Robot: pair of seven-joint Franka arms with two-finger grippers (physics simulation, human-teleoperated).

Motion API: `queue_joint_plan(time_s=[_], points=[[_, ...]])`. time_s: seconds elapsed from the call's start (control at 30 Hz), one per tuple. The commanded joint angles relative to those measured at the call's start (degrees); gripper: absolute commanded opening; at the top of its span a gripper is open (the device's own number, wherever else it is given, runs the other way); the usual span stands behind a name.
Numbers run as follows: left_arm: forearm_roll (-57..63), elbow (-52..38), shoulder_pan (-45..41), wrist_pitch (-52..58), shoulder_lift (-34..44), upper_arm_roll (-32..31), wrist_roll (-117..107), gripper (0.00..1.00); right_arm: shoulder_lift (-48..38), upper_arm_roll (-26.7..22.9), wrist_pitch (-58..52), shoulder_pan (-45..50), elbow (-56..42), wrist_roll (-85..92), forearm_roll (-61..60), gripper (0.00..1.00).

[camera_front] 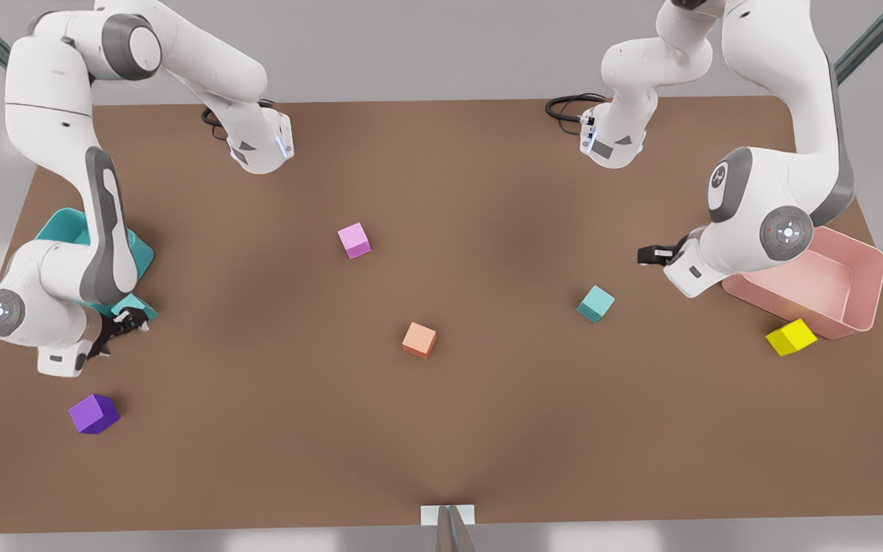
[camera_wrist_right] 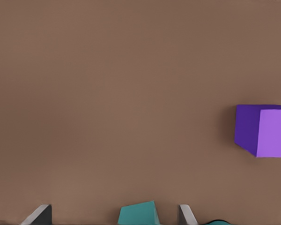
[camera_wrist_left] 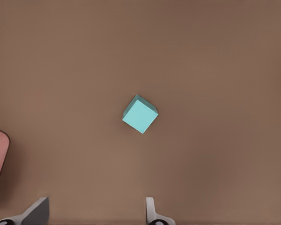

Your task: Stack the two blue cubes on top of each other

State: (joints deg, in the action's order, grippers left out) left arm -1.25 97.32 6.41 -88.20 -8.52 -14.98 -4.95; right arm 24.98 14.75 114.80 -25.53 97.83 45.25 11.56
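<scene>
Two blue cubes sit far apart on the worktop (camera_front: 487, 429). One blue cube (camera_front: 595, 303) lies toward the right edge, turned corner-on to the edges, with no long axis. The left gripper (camera_front: 652, 255) hovers near it, fingers spread wide and empty, beside the pink bin (camera_front: 863, 291). The other blue cube (camera_front: 135, 307) lies between the right gripper's (camera_front: 131, 322) parted fingers, beside the teal bin (camera_front: 66, 226) at the left edge, the purple cube (camera_front: 93, 413) nearby.

The whole table (camera_front: 441, 429) is seen from high above in the front view, the arm bases lying along the frame's top. Each wrist view is aimed straight down from closer in; one teal cube (camera_front: 595, 303) (camera_wrist_left: 140, 114) (mid-right of the front view) is shared with the left wrist view, the purple cube (camera_front: 93, 413) (camera_wrist_right: 263, 130) (lower left) with the right.
</scene>
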Motion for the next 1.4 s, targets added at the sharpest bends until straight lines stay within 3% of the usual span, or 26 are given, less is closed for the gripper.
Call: queue_joint_plan(time_s=[0.0, 0.13, 0.53, 1.37], points=[[0.11, -0.02, 0.01, 0.14, -0.44, -0.05, -3.84, 1.0, -1.77, 0.1, 7.72, -0.75, 3.75, 35.26, -0.57, 1.0], [0.02, -0.02, -0.08, 0.14, -0.8, -0.05, -4.02, 1.0, -2.65, -0.25, 12.9, -4.88, 11.94, 35.44, -0.92, 1.0], [0.02, 0.06, 0.09, 0.31, -2.55, -0.05, -4.19, 1.0, -3.62, -0.52, 21.78, -8.84, 20.03, 30.79, -1.01, 1.0], [0.02, 0.06, 0.01, 1.28, -2.82, -0.05, -4.11, 1.0, -3.35, -3.33, 20.81, -8.75, 22.75, 16.54, -0.48, 1.0]])
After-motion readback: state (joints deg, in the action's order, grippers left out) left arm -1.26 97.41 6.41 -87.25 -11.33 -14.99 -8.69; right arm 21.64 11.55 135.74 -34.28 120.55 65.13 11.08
